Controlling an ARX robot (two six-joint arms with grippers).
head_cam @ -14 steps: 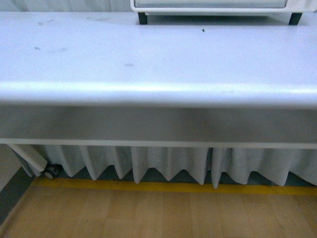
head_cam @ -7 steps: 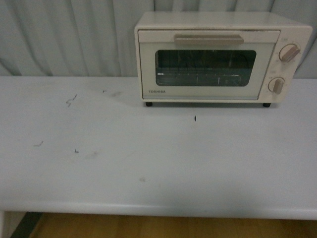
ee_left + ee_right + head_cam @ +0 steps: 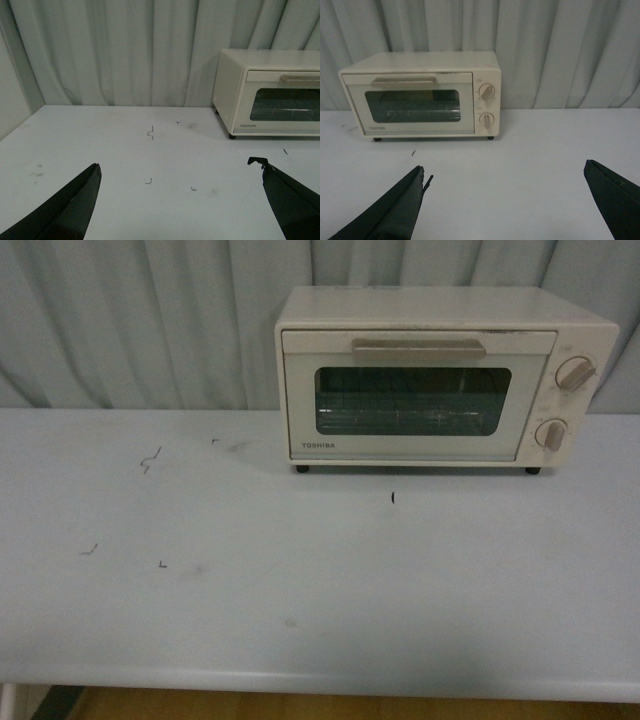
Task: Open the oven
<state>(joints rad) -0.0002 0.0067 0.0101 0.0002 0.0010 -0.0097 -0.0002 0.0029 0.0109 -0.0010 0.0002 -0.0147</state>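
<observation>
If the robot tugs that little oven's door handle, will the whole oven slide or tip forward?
It may slide: the oven looks small and light, on small dark feet on a smooth table. Tipping seems possible, since the handle sits near its top.

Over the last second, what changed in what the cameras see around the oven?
The front view swung up from the table edge and floor until the whole oven shows at the table's back. Nothing was grasped or released. The oven's door stayed shut, its handle untouched; the left tool and right tool are open above the table.
</observation>
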